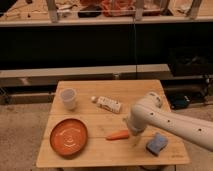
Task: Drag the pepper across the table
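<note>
The pepper (117,135) is a small slender orange tapered piece lying flat on the light wooden plank table (112,152), just right of the orange plate. My white arm comes in from the right, and my gripper (135,136) hangs down at the pepper's right end, close to it. Whether it touches the pepper I cannot tell.
A round orange plate (69,137) lies at the front left. A clear plastic cup (68,98) stands at the back left. A white bottle (108,104) lies on its side mid-table. A blue sponge (156,144) sits at the front right. Shelving stands behind the table.
</note>
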`<action>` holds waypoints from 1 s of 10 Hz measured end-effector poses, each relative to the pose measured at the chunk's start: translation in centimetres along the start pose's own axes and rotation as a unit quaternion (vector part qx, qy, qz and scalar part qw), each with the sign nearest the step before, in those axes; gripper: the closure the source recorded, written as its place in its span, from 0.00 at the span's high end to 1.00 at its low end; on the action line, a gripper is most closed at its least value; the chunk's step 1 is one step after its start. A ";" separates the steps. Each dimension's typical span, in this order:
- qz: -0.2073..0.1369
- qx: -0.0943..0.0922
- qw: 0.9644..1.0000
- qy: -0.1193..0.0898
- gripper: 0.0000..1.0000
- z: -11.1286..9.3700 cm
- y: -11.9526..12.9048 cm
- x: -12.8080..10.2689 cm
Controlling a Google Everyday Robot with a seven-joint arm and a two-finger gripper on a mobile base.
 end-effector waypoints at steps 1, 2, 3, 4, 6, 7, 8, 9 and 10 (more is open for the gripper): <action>0.000 -0.001 1.000 -0.005 0.80 0.3 0.0 -0.4; 0.001 -0.002 1.000 -0.008 0.80 0.5 0.1 -0.5; 0.001 -0.004 1.000 -0.013 0.80 0.9 0.1 -0.7; 0.001 -0.005 1.000 -0.017 0.80 1.1 0.2 -0.7; -0.001 -0.007 1.000 -0.025 0.80 1.7 0.2 -1.4; -0.001 -0.008 1.000 -0.028 0.80 1.9 0.1 -1.7; -0.001 -0.009 0.999 -0.032 0.80 2.3 0.1 -1.9; -0.001 -0.010 0.999 -0.034 0.80 2.5 0.0 -2.0; -0.001 -0.011 0.999 -0.038 0.80 3.0 -0.2 -2.0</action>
